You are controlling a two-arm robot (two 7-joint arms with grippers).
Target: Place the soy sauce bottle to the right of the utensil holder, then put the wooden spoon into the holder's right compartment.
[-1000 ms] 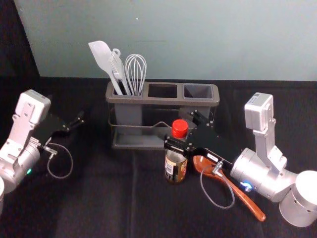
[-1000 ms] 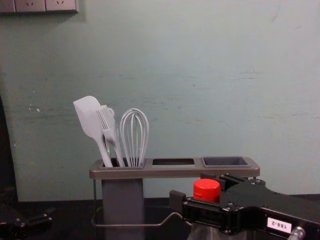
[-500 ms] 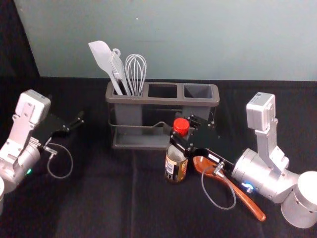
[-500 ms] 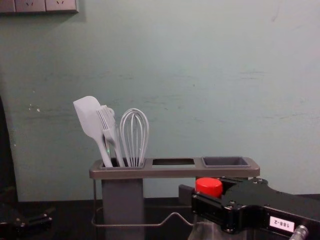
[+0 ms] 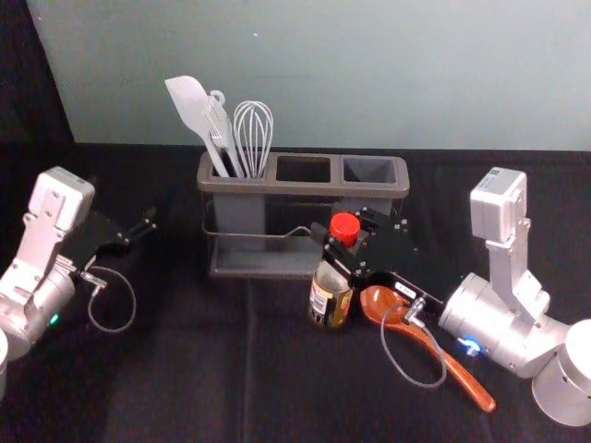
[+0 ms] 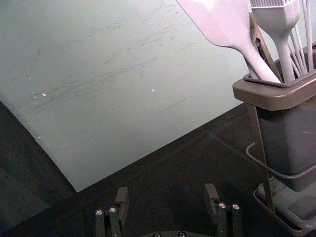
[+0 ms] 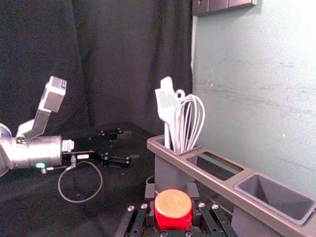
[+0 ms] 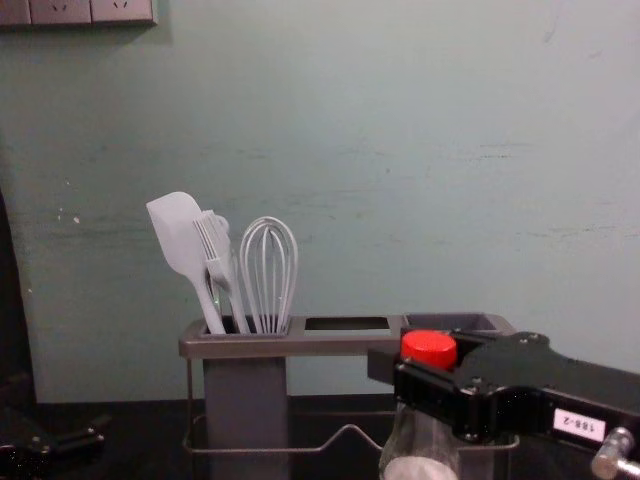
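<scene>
My right gripper (image 5: 349, 242) is closed around the neck of the soy sauce bottle (image 5: 330, 293), just below its red cap, in front of the utensil holder (image 5: 211, 185). In the right wrist view the red cap (image 7: 173, 210) sits between the fingertips of that gripper (image 7: 172, 197). The bottle leans a little in the head view. Partly under the right gripper lies the wooden spoon (image 5: 469, 380), its handle pointing to the front right. The holder's right compartment (image 5: 369, 170) is empty. My left gripper (image 5: 143, 226) stays parked at the left, open in its wrist view (image 6: 168, 200).
A white spatula (image 5: 189, 106), a brush and a whisk (image 5: 253, 129) stand in the holder's left compartment. The middle compartment (image 5: 303, 169) holds nothing. Behind the holder rises a pale wall (image 5: 462, 74). Dark cloth (image 5: 185, 369) covers the table.
My right gripper has risen and shifted slightly to the right, carrying the bottle up with it. The left arm, the holder and the spoon have stayed put.
</scene>
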